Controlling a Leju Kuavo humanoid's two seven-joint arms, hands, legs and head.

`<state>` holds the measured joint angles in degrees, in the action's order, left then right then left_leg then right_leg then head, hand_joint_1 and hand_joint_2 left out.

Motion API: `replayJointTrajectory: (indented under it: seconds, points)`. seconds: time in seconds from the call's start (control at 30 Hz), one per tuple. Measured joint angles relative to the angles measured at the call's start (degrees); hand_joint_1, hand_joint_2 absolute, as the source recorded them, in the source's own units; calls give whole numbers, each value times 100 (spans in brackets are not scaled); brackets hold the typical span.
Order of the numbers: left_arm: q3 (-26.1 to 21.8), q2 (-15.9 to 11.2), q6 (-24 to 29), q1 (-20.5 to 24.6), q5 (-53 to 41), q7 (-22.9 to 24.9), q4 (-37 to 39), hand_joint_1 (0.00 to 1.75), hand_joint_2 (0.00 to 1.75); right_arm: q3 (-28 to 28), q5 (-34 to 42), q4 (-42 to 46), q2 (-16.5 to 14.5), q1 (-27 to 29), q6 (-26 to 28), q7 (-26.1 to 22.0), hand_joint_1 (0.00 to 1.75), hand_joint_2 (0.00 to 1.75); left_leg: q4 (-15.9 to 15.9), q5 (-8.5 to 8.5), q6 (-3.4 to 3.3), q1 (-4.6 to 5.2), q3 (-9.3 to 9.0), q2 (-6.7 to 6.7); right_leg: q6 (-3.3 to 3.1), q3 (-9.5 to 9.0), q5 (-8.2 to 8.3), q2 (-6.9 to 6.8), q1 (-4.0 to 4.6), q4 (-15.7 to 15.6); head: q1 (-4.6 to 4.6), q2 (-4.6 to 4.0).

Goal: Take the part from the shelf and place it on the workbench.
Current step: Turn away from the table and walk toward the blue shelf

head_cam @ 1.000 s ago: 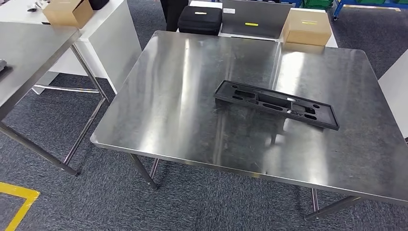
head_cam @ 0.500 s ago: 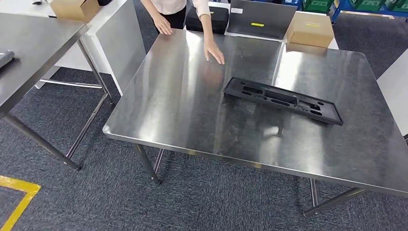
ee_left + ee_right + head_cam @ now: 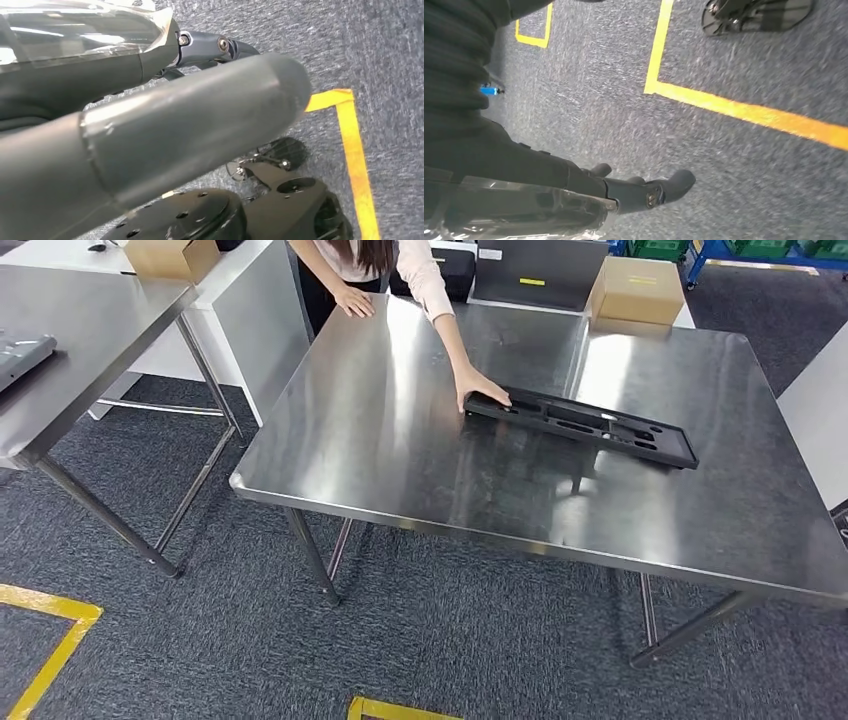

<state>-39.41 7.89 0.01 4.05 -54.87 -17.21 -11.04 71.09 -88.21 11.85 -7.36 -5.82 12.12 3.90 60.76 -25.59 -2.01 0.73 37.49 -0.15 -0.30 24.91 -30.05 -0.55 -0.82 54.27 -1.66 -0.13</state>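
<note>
The part [image 3: 580, 427] is a long black flat tray with cut-outs, lying flat on the steel workbench [image 3: 400, 470] right of its middle. A person leans over the far edge, and the person's hand [image 3: 482, 388] rests on the part's left end. Their other hand [image 3: 355, 302] lies on the bench's far left corner. My left hand [image 3: 200, 100] hangs by my side above the carpet, thick grey thumb stretched out, nothing in it. My right hand [image 3: 644, 192] also hangs over the carpet with its dark fingers loosely extended and holds nothing.
A second steel table [image 3: 90, 330] stands at the left, with a white table [image 3: 250, 310] behind it. Cardboard boxes [image 3: 640, 290] [image 3: 170, 255], a black case [image 3: 455, 265] and a grey panel [image 3: 535, 270] sit beyond the workbench. Yellow tape [image 3: 45, 650] marks the carpet.
The head view has shifted, so the whole scene sits differently. A person has come to the far edge, reached across the bench and laid a hand on the part's left end.
</note>
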Motion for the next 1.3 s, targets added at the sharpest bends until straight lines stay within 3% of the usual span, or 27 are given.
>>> replayJointTrajectory:
  seconds: [0.07,0.1,0.13,0.17,0.23,0.3,0.37,0.43,0.47,0.53,0.6,0.63,0.67,0.7,0.73,0.8,0.83,0.9,1.0,1.03,1.17,1.3]
  points:
    - [0,0,2,-4,-26,-6,0,0,0,-10,-14,0,-3,1,77,54,0,175,670,-595,88,-63,148,-4,-48,127,110,-18,6,7,-17,0]
    - [0,0,2,-4,-39,-9,0,0,0,-15,-19,0,-4,4,117,82,0,175,1004,-767,126,-97,195,-3,-39,197,164,-25,7,12,-20,0]
    - [0,0,1,-3,-48,-13,0,0,0,-21,-19,0,-5,9,157,108,0,175,1232,-810,157,-132,192,-2,-23,265,216,-31,4,20,-20,0]
    - [0,-1,1,-4,-54,-19,0,0,0,-28,-14,0,-5,13,199,129,0,175,1268,-723,183,-167,101,-2,3,323,260,-37,-3,34,-20,0]
    - [0,-4,-1,-2,-59,-31,0,0,0,-41,1,0,-4,20,263,149,0,175,734,-427,231,-234,-382,-1,74,436,329,-39,-28,96,-22,0]
    - [0,2,-1,6,-65,-45,0,0,0,-50,9,0,2,18,310,152,0,175,-21,-366,255,-245,-900,-16,155,546,382,-38,-31,176,-32,0]
    - [0,6,-5,11,-73,-54,0,0,0,-54,12,0,5,12,340,152,0,175,-319,-456,211,-204,-1034,-36,243,620,439,-39,-16,213,-40,0]
    - [-1,4,-9,6,-80,-67,0,0,0,-55,22,0,6,14,348,152,0,175,-362,-421,77,-169,-968,-27,334,688,479,-38,-13,235,-35,0]
    - [-1,5,-9,3,-85,-77,0,0,0,-55,28,0,9,18,348,152,0,175,-378,-378,-3,-156,-928,-18,344,756,418,-32,-16,320,-26,0]
    - [-2,8,-4,4,-93,-98,0,0,0,-56,41,-1,14,25,347,152,0,175,-402,-275,-144,-133,-818,4,288,1001,56,-12,-31,837,-3,0]
    - [-1,6,-1,3,-95,-108,0,0,0,-56,49,-2,9,30,346,152,0,175,-400,-185,-205,-93,-694,12,238,1270,-351,4,-26,1596,17,0]
    - [-1,7,-1,1,-97,-110,0,0,0,-56,53,-2,10,33,345,152,0,175,-396,-141,-214,-71,-638,17,248,1321,-428,10,-22,1839,17,0]
    - [-1,8,-1,-1,-99,-111,0,0,0,-56,57,-2,13,36,344,152,0,175,-393,-101,-218,-49,-588,19,276,1267,-406,13,-14,1880,19,0]
    - [-1,10,-1,-3,-101,-111,0,0,0,-56,62,-2,19,37,344,152,0,175,-390,-65,-218,-30,-548,19,304,1092,-310,15,0,1690,19,0]
    - [-1,12,-2,-4,-102,-112,0,0,0,-56,67,-2,27,35,343,151,0,175,-388,-33,-215,-15,-518,17,313,811,-188,15,17,1294,20,0]
    - [-1,21,-2,-3,-102,-116,0,0,0,-56,73,-1,48,25,340,150,0,175,-384,22,-186,17,-480,17,264,255,-36,14,67,443,18,0]
    - [-2,24,-2,-1,-102,-119,0,0,0,-56,75,0,54,22,338,149,0,175,-377,43,-164,29,-470,19,226,126,-11,13,90,188,18,0]
    - [-2,20,-4,0,-107,-135,-1,0,0,-56,76,-3,46,29,333,149,0,175,-357,64,-133,47,-453,26,181,120,21,14,82,85,17,0]
    - [-1,-2,-7,-5,-132,-155,-1,0,0,-59,70,-9,31,45,323,150,0,175,-331,57,-296,56,-425,26,214,148,58,19,30,63,-2,0]
    - [-1,-3,-7,-4,-139,-153,-1,0,0,-60,68,-8,34,47,322,150,0,175,-337,77,-323,44,-423,26,218,153,68,19,52,64,-15,0]
    - [-1,-7,-5,-2,-144,-149,0,0,0,-67,67,-9,33,46,322,150,0,175,-347,130,-198,13,-405,24,180,171,88,15,82,67,-21,0]
    - [-2,-21,-5,-3,-145,-150,0,0,0,-87,69,-9,30,46,320,149,0,175,-339,132,-195,25,-390,19,177,188,94,14,77,70,-20,0]
